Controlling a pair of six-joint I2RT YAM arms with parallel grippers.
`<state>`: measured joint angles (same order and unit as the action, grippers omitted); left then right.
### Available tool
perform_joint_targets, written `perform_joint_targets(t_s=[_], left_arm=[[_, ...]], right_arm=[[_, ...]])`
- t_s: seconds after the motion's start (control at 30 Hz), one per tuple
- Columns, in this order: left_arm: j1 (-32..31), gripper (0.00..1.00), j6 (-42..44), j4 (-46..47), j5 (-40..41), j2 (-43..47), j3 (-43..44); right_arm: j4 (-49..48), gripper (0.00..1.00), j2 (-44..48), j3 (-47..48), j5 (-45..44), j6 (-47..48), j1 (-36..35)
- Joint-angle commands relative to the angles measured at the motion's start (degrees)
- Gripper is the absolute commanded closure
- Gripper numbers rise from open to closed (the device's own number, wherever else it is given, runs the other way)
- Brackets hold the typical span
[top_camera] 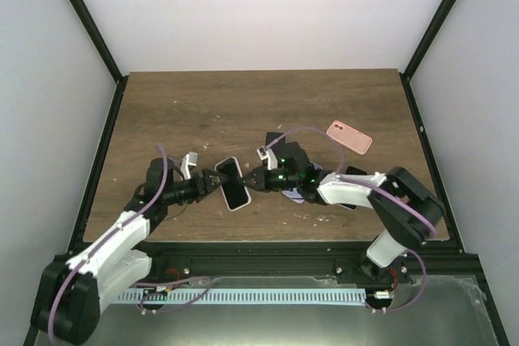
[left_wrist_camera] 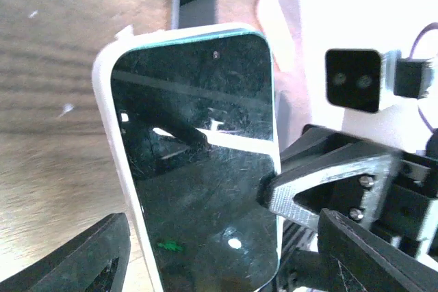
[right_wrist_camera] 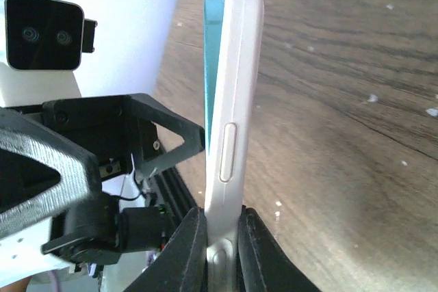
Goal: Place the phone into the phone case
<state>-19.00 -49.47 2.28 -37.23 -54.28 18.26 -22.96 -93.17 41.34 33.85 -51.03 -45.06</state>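
Phone in case, held above the table between both tools

The black-screened teal phone (top_camera: 233,185) sat in a white plastic phone case (right_wrist_camera: 229,100) and was held off the brown wooden table (top_camera: 203,111). Its screen faced up, and its long axis ran from far to near, the near end tilted a little right. In the right wrist view a teal edge stood proud of the case along one side near the top. The right tool (right_wrist_camera: 222,222) pinched the case's edge between its fingers. The left tool (top_camera: 210,184) met the opposite long edge; it was open, not gripping. A pink flat rounded rectangle (top_camera: 349,137) lay on the table, far right, well apart.
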Motion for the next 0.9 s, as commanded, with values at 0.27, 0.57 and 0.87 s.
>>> perform_joint_targets(t_s=[0.27, 0.57, 0.87], left_arm=[[0.2, 0.25, -6.8, 7.59, -10.86, 15.04, 2.52], [-1.47, 0.46, -10.48, 16.12, -13.57, 14.4, 1.32], [-1.91, 0.75, -11.19, 21.07, -14.32, 13.66, -0.05]], right_arm=[[-18.99, 0.99, 20.43, -6.89, 2.65, -3.96, 0.5], [-20.0, 0.99, 20.74, -4.51, 5.44, -5.84, -0.01], [-18.52, 0.95, 19.6, -4.05, 6.85, -5.84, -0.3]])
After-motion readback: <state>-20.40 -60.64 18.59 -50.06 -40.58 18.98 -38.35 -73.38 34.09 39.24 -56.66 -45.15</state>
